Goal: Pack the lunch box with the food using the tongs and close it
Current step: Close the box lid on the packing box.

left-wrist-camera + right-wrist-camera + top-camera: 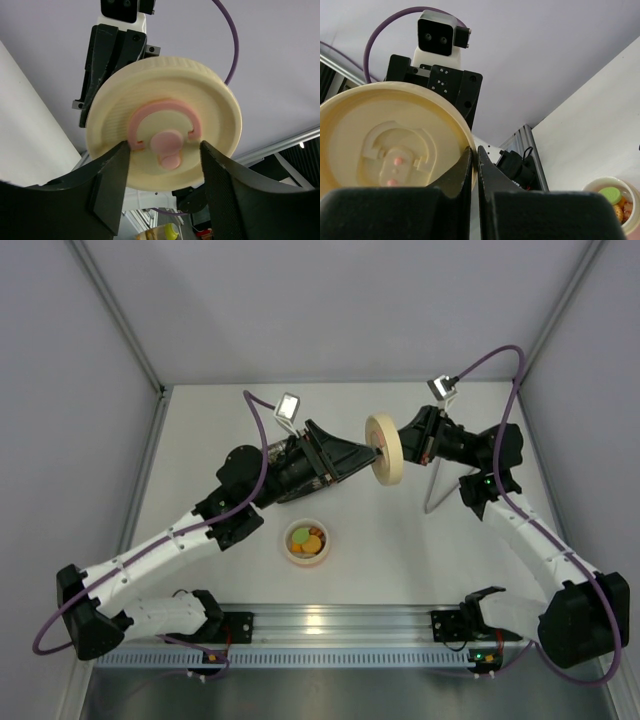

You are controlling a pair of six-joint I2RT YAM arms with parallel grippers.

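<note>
Left gripper (165, 148): jaws partly open and closing at the lid, one finger on each side of the pink knob on its face.
Right gripper (474, 156): jaws almost together, pinching the lid's rim between the fingertips. It meets the disc from the face turned away from the left gripper.
Lid (385, 448): a cream disc held on edge in the air above the table, between the two grippers. The left wrist view shows the face with the pink ring and knob, and the right wrist view shows the plain moulded face.
Lunch box (287, 545): stands open on the table at 7 o'clock from the lid, well apart from it and near the front rail.
Food (308, 538): orange and green round pieces lie inside the lunch box. The right wrist view shows a green piece on top.
Tongs (436, 488): lie on the table at 4 o'clock from the lid, just beside the right arm and in neither gripper.
Table (480, 570): a white surface.
Rail (340, 625): a metal strip along the near edge at 6 o'clock, carrying both arm bases.
Walls (330, 310): plain pale grey, at 9, 12 and 3 o'clock.
</note>
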